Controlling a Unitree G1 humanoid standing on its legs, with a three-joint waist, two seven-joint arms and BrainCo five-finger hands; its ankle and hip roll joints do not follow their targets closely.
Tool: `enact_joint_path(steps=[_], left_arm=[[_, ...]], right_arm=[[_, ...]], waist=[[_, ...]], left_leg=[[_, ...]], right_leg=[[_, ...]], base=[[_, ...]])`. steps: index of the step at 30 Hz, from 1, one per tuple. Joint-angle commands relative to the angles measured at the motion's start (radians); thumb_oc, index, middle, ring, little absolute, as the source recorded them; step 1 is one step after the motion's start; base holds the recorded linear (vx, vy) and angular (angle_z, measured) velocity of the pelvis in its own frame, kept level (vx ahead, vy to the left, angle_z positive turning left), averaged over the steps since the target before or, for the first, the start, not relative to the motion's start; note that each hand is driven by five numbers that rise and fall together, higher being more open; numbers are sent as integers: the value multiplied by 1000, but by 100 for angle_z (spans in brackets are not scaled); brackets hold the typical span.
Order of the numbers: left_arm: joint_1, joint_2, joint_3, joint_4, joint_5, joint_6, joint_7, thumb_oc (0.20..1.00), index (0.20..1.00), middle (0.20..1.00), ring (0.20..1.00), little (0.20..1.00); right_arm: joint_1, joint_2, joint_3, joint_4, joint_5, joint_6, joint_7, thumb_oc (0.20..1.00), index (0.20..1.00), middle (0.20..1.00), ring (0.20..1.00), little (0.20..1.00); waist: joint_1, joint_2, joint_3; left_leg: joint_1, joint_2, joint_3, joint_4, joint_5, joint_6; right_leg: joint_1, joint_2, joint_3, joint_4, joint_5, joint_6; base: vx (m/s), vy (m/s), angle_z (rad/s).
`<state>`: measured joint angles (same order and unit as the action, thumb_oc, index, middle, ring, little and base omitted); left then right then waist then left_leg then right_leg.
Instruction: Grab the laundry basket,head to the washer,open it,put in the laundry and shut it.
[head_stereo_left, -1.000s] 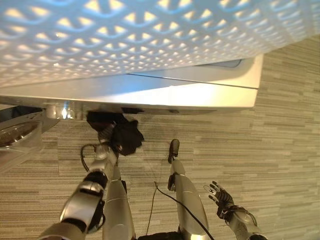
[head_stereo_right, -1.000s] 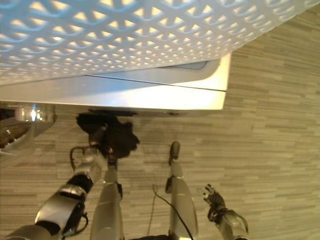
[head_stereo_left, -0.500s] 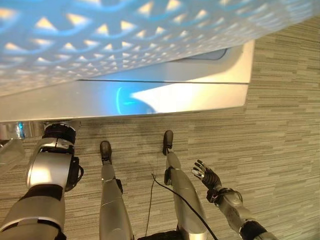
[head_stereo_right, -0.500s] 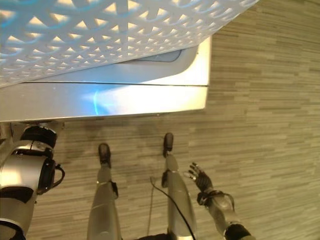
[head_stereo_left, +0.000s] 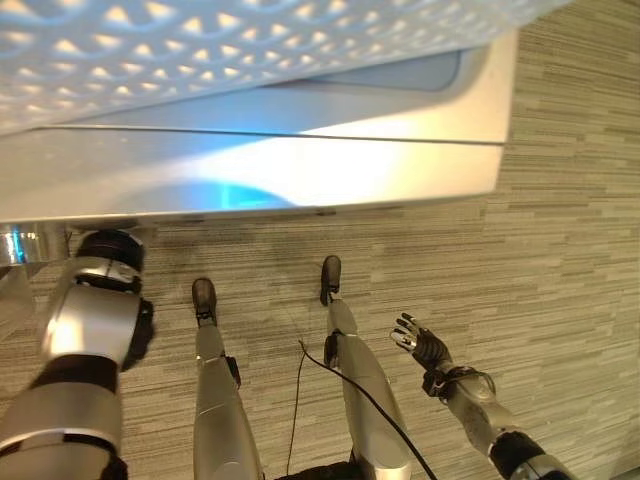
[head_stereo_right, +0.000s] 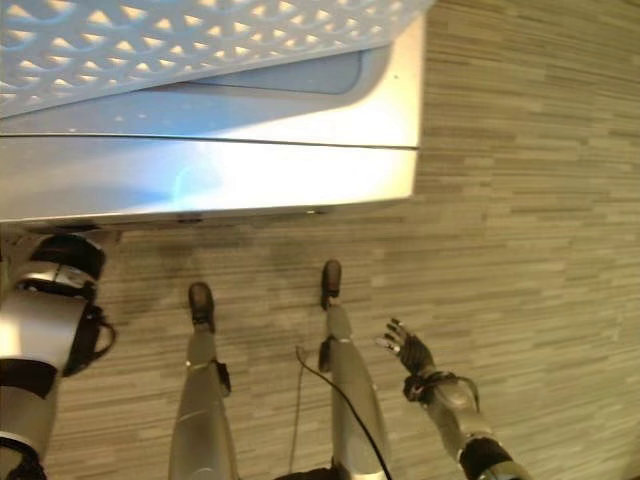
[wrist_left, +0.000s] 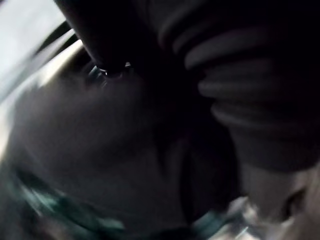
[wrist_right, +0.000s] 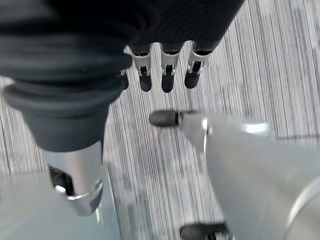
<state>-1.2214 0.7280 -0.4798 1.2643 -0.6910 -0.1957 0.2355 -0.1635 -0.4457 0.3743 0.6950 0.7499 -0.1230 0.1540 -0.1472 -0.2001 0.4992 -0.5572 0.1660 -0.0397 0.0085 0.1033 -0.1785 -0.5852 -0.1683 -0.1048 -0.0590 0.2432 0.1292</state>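
Closest in, the right hand (head_stereo_left: 425, 345) hangs low at the robot's right side over the striped carpet floor (head_stereo_left: 565, 250), well apart from everything else. Its fingers (wrist_right: 167, 82) are straight and a little spread, and they hold nothing; the right wrist view shows them pointing down at bare carpet. On the other side, the left arm (head_stereo_left: 90, 320) reaches forward and disappears under the front edge of the washer (head_stereo_left: 300, 180). From the head views, the end of that arm is hidden behind the edge. The left wrist view shows the dark ribbed cover of the left hand (wrist_left: 240, 80) against a dim, blurred, rounded space. Those fingers are mostly spread, but I cannot tell whether any cloth is in them. Just beside the arm, at the far left edge, a bit of bright chrome trim (head_stereo_left: 15, 245) catches the light below the washer's front. The washer itself is a pale, glossy block running across the scene, with its right corner standing over the carpet. Above it is the laundry basket (head_stereo_left: 200, 50), white with a latticed wall, spanning the upper part of both eye views. It overlaps the washer's top, though whether it rests on the machine cannot be told.
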Motion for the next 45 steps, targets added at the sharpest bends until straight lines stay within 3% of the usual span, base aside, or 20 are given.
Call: enact_joint_path(steps=[1,4,5,6,7,9,14,19,25,26,28,31,34,35,39,40,41,42,43,45], left_arm=[[-245,24,5,37,251,27,-30,1000,1000,1000,1000,1000],[-270,15,-53,49,422,54,32,1000,1000,1000,1000,1000],[-308,18,-136,31,635,73,121,1000,1000,1000,1000,1000],[-316,21,-177,17,743,88,166,1000,1000,1000,1000,1000],[-316,21,-177,17,744,89,166,1000,1000,1000,1000,1000],[-319,22,-243,2,939,154,227,1000,1000,1000,1000,1000],[-326,28,-295,-1,1061,201,215,1000,1000,1000,1000,1000],[-285,19,-262,-73,1045,198,196,1000,1000,1000,1000,1000],[171,47,23,-433,932,172,125,1000,1000,1000,1000,1000],[390,3,147,-513,859,157,88,1000,1000,1000,1000,1000],[496,-29,198,-550,827,153,67,1000,1000,1000,1000,1000],[764,-167,281,-595,725,131,5,1000,1000,1000,1000,1000],[952,-346,277,-476,613,94,-80,1000,1000,1000,1000,1000],[952,-345,277,-476,613,94,-80,1000,1000,1000,1000,1000],[1044,-464,226,-271,595,86,-136,1000,1000,1000,1000,1000],[1063,-505,209,-163,604,85,-149,1000,1000,1000,1000,1000],[1063,-505,209,-163,604,85,-149,1000,1000,1000,1000,1000],[1068,-521,203,-125,609,88,-151,1000,1000,1000,1000,1000],[1083,-529,221,-65,613,92,-151,1000,1000,1000,1000,1000],[1108,-531,227,-48,614,96,-161,1000,1000,1000,1000,1000]], right_arm=[[18,-47,-9,14,-6,12,24,1000,1000,1000,1000,1000],[24,-49,1,12,-5,13,32,1000,1000,1000,1000,1000],[23,-45,9,17,2,2,39,1000,1000,1000,1000,1000],[23,-44,16,9,5,-8,43,1000,1000,1000,1000,1000],[23,-43,16,9,5,-8,43,1000,1000,1000,1000,1000],[15,-47,28,-3,24,-39,35,1000,1000,1000,1000,1000],[20,-51,45,-17,17,-43,43,1000,1000,1000,1000,1000],[27,-33,34,-1,14,-42,37,1000,1000,1000,1000,1000],[49,31,0,40,-26,-11,34,1000,1000,1000,1000,1000],[40,48,-31,70,-66,10,17,1000,1000,1000,1000,1000],[37,51,-47,81,-92,18,9,1000,1000,1000,1000,1000],[23,51,-86,139,-185,46,-4,1000,1000,1000,1000,1000],[9,49,-113,265,-326,72,-3,1000,1000,1000,1000,1000],[9,49,-113,265,-326,72,-3,1000,1000,1000,1000,1000],[3,66,-133,412,-442,85,-16,1000,1000,1000,1000,1000],[-6,86,-140,473,-477,90,-23,1000,1000,1000,1000,1000],[-6,86,-140,473,-477,90,-23,1000,1000,1000,1000,1000],[-16,100,-143,506,-486,93,-36,1000,1000,1000,1000,1000],[-12,132,-154,550,-483,95,-45,1000,1000,1000,1000,1000],[-6,145,-159,569,-488,100,-54,1000,1000,1000,1000,1000]], waist=[[-2,1,-21],[-1,-2,-20],[-1,-7,-19],[-1,-12,-19],[-1,-12,-19],[0,-23,-19],[5,-25,-17],[17,-11,-17],[69,20,-20],[89,32,-37],[97,37,-44],[118,69,-76],[138,127,-140],[137,126,-142],[133,180,-232],[133,207,-269],[132,206,-271],[136,223,-286],[152,240,-317],[171,240,-342]], left_leg=[[-40,-37,12,47,-37,58],[-45,-36,4,44,-31,58],[-48,-33,0,40,-27,57],[-50,-32,-1,39,-27,56],[-49,-32,-1,39,-27,56],[-48,-26,0,36,-29,54],[-42,-22,2,31,-27,52],[-34,-25,-2,14,-15,50],[14,-30,1,14,-24,51],[44,-34,8,37,-46,60],[60,-39,14,53,-60,65],[122,-62,33,99,-115,88],[222,-117,53,161,-193,133],[219,-118,53,160,-190,133],[318,-177,52,151,-215,172],[369,-184,47,122,-206,182],[366,-185,48,120,-203,182],[390,-179,45,101,-191,185],[435,-164,25,63,-170,183],[451,-162,12,38,-158,181]], right_leg=[[51,-70,33,58,-93,92],[49,-72,29,55,-90,91],[48,-72,28,53,-88,91],[47,-70,28,52,-88,91],[47,-70,28,52,-88,91],[48,-68,27,51,-88,92],[55,-64,26,50,-90,94],[63,-66,21,48,-91,95],[108,-62,12,52,-105,88],[135,-63,16,47,-102,86],[154,-65,19,45,-101,85],[202,-84,39,52,-105,84],[284,-136,61,85,-117,89],[281,-138,61,85,-116,89],[347,-187,55,133,-95,100],[365,-187,45,172,-83,103],[362,-188,45,171,-81,103],[369,-168,38,205,-109,96],[425,-113,9,231,-205,73],[456,-105,-20,222,-217,67]], base=[[0,0,0],[-14,-11,0],[-43,-39,2],[-33,-27,4],[-21,-22,7],[-28,-19,9],[-12,-4,1],[-3,-20,0],[-5,-7,-2],[4,62,-16],[3,94,-33],[42,199,-17],[108,267,-29],[124,225,-8],[102,159,11],[73,95,14],[62,60,12],[66,-28,7],[66,-29,7],[70,-84,4]])
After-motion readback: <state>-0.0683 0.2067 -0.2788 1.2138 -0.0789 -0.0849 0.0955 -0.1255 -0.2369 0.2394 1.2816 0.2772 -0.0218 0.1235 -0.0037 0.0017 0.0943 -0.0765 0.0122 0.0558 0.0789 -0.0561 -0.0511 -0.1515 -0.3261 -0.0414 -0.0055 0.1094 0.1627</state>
